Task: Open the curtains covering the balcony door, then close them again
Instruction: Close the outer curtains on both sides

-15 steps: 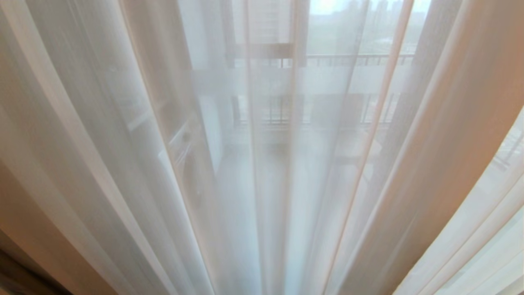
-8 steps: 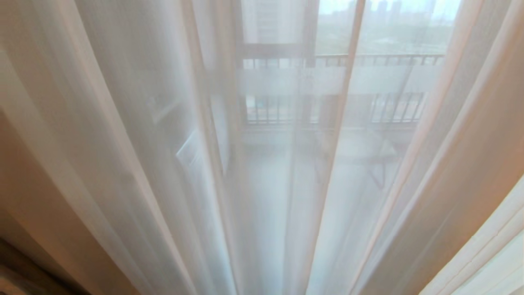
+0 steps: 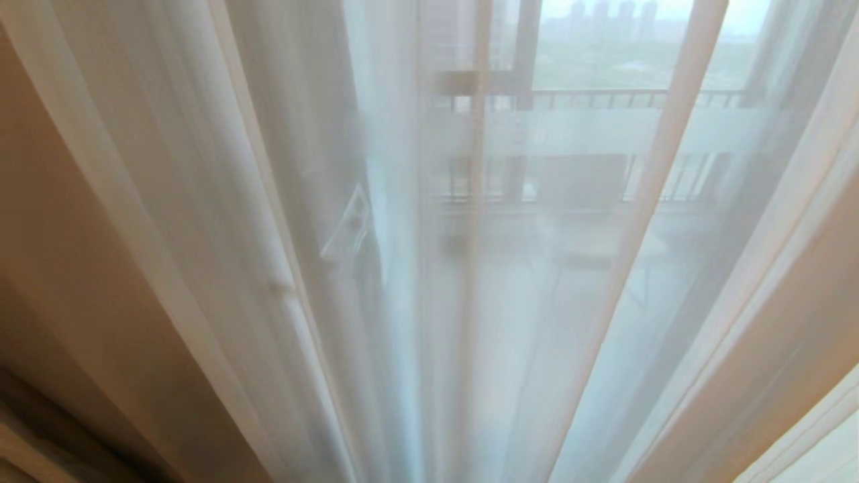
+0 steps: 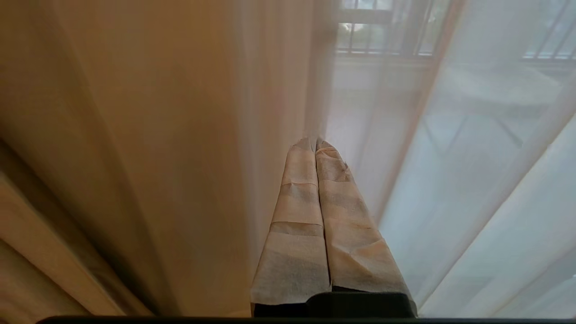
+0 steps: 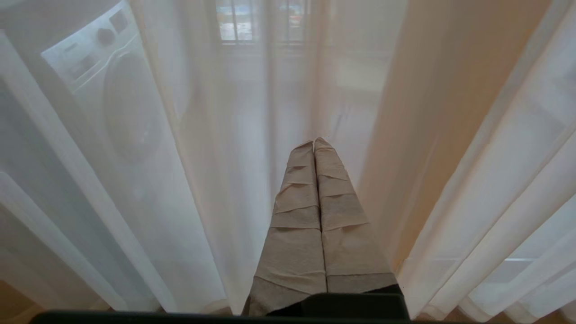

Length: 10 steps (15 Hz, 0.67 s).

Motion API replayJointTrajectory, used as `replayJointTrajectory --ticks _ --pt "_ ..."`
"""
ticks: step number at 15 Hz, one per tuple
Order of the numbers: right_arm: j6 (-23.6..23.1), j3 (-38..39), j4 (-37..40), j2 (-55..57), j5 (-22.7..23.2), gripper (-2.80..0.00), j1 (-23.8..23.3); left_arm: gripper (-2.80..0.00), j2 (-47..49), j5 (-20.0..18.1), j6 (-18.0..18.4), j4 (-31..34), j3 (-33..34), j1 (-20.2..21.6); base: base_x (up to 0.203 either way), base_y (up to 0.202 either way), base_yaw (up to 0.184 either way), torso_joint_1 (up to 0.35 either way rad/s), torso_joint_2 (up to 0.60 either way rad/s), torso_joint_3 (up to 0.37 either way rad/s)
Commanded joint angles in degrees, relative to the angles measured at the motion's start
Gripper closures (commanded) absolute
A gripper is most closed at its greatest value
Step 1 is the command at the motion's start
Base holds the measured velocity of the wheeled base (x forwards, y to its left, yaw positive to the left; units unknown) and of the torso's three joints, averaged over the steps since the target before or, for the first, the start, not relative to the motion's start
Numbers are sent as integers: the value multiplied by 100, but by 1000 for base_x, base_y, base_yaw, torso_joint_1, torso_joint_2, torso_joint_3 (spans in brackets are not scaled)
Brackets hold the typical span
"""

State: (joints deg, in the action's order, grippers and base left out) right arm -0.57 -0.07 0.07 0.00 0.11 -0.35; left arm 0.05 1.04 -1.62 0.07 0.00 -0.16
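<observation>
The white see-through sheers of the curtains (image 3: 201,235) hang shut and fill the head view in long folds. A darker, thicker fold (image 3: 40,436) shows at the lower left corner. Behind the sheers I make out the balcony door, with its dark frame (image 3: 525,60) and frosted white band (image 3: 604,131). Neither gripper is in the head view. My left gripper (image 4: 315,143) is shut and empty, its taped tips close up against a sheer fold (image 4: 472,202). My right gripper (image 5: 313,141) is also shut and empty, pointing at the sheers (image 5: 472,180).
Through the fabric a washing machine (image 5: 112,99) stands on the balcony. A barred railing (image 3: 604,99) runs behind the glass, and something like a small table (image 3: 604,248) shows in front of it. City buildings lie far off.
The whole head view has shifted: the door frame, band and railing now sit further right in the picture, so the camera has moved. The curtains stay shut.
</observation>
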Motion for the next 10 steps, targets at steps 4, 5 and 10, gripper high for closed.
replayJointTrajectory --ticks 4,5,10 --pt "-4 1 1 9 7 0 1 0 -5 2 -5 -7 0 -2 0 46 0 2 2 1" --pt "-4 -1 1 9 5 0 0 0 -5 2 -2 -7 0 0 0 0 0 0 0 0" --pt "-4 7 1 9 -2 0 0 0 -5 2 4 -7 0 7 0 0 0 0 0 0"
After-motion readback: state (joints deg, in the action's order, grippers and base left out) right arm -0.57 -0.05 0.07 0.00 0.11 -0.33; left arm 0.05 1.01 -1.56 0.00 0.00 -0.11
